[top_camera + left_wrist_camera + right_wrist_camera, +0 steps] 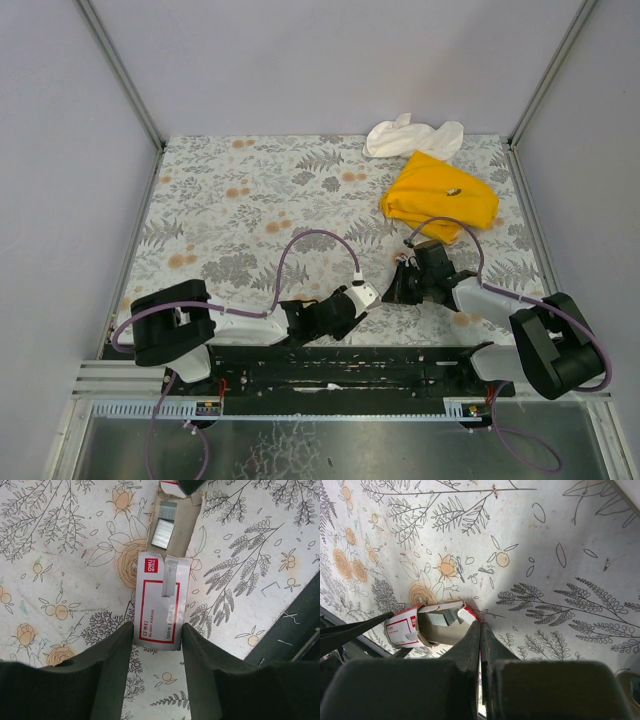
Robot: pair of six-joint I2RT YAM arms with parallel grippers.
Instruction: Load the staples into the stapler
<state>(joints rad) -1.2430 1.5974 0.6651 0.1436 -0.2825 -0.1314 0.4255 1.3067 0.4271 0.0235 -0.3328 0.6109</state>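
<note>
Small flat white cardboard staple box (162,597), white label uppermost, at the near edge of the floral-patterned desk (250,200), between the two arms. The left gripper (157,628) has its fingers partly apart, clamped on both sides of the box's sleeve. The tan inner tray is slid partly out, exposing silver staple strips (165,530). The right gripper (480,625) has its fingers fully closed, pinching the tray's end flap. A crumpled yellow cloth (440,195) and a white cloth (412,137) lie next to each other, back right.

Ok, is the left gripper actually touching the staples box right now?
Touching. In the left wrist view the left gripper has its fingers pressed against both long sides of the staples box, no gap showing.
</note>
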